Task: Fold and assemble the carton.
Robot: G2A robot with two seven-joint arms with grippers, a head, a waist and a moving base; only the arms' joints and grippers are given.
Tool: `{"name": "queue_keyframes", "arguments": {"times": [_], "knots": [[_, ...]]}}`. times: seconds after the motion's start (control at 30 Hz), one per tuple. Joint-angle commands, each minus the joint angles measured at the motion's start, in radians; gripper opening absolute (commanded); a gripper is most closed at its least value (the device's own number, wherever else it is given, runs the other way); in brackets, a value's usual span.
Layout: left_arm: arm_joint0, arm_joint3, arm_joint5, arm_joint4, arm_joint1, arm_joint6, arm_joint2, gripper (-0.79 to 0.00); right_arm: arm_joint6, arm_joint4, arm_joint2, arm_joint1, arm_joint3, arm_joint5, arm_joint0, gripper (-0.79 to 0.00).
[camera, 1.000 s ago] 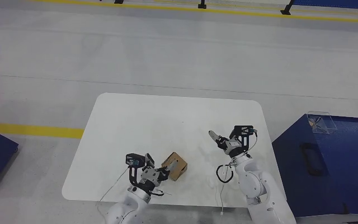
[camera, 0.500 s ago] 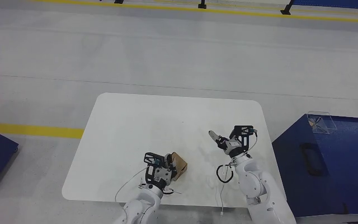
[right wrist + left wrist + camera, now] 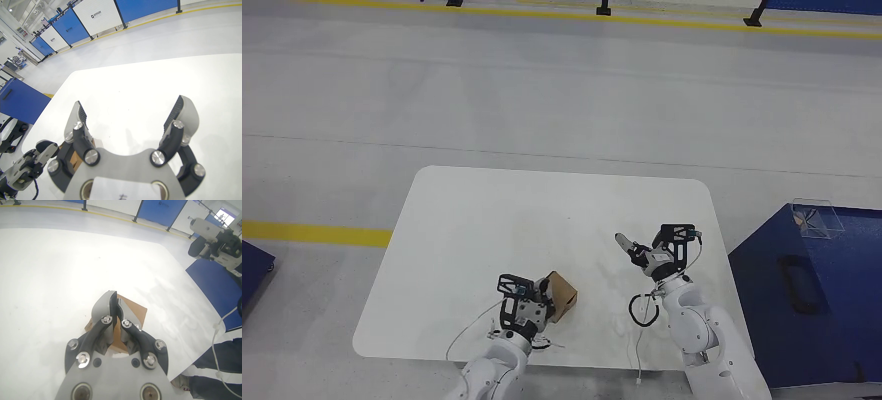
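A small brown carton (image 3: 565,292) lies near the front edge of the white table (image 3: 542,210), about midway between left and right. My left gripper (image 3: 542,298) is on its left side, and its closed fingers lie across the top panel. In the left wrist view the gripper (image 3: 115,296) is shut, with the brown carton (image 3: 137,312) showing beneath and on both sides of the fingers. Whether a flap sits between the pads is hidden. My right gripper (image 3: 635,248) hovers open over bare table to the right, well apart from the carton. Its spread fingers hold nothing (image 3: 129,100), and a piece of the carton (image 3: 74,161) shows behind one finger.
A blue cabinet (image 3: 812,290) stands just off the table's right side with a clear container (image 3: 817,215) on top. A black cable loop (image 3: 642,308) hangs by the right arm near the front edge. The back half of the table is bare.
My left gripper moved right from beside the carton onto it, and the carton stayed as it was. The right arm has not moved.
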Motion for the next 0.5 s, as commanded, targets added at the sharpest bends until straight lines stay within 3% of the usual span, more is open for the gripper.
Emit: {"name": "queue_keyframes", "arguments": {"times": [0.0,0.17,0.33,0.47], "knots": [[-0.006,0.005,0.01,0.012,-0.002,-0.009,0.005,-0.785,0.0,0.0,0.0,0.0,0.0,0.0,0.0,0.0],[0.011,-0.015,-0.021,-0.039,-0.005,0.081,-0.005,-0.785,0.0,0.0,0.0,0.0,0.0,0.0,0.0,0.0],[0.001,0.025,0.003,0.002,-0.008,0.023,0.007,-0.785,0.0,0.0,0.0,0.0,0.0,0.0,0.0,0.0],[0.001,0.01,-0.002,-0.039,-0.015,0.095,0.007,-0.785,0.0,0.0,0.0,0.0,0.0,0.0,0.0,0.0]]}}
